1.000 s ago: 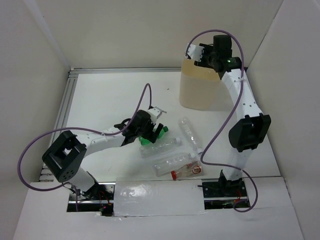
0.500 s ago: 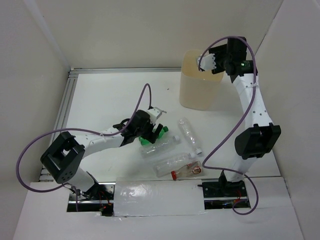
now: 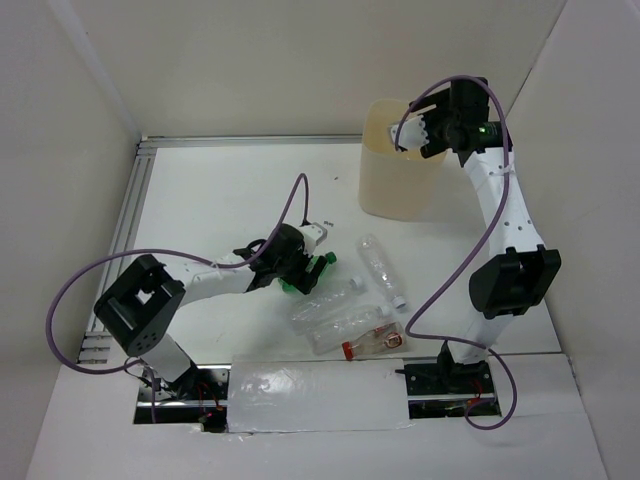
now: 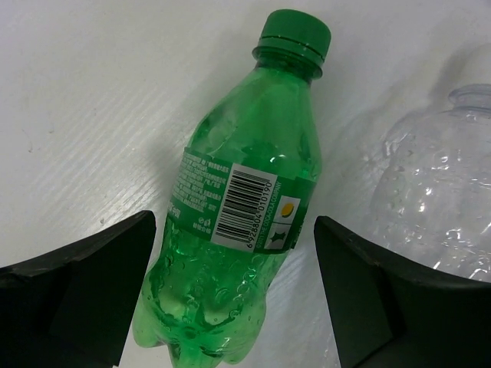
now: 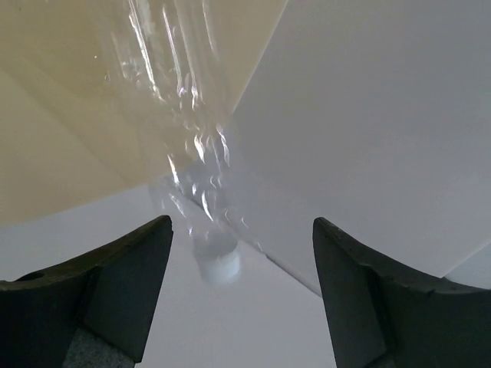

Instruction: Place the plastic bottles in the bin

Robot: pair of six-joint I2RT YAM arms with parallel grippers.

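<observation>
- The left gripper is low over the white worktop, about in the middle of it.
- Its two black fingers are spread apart. One is on each side of the green bottle, just beside it.
- The green bottle lies flat on the worktop. Its green cap points away from the gripper, and a label with black bars goes around its middle.
- A see-through bottle lies just beside the green one, on the side toward the right edge.
- The bin is big and beige. It stands near the far right corner of the worktop.
- The right gripper is up high, right over the open top of the bin.
- Its fingers are wide apart and hold nothing.
- In the right wrist view a blurry clear bottle shows between those fingers but does not touch them. Its white cap points down, and the beige wall of the bin is beside it.
- Three more bottles lie flat in a bunch near the near edge, a bit toward the right.
- One is a clear bottle with a white cap, lying slanted and closest to the bin.
- Another clear bottle lies below it.
- The red-cap bottle lies closest to the near edge, touching the clear one next to it.
</observation>
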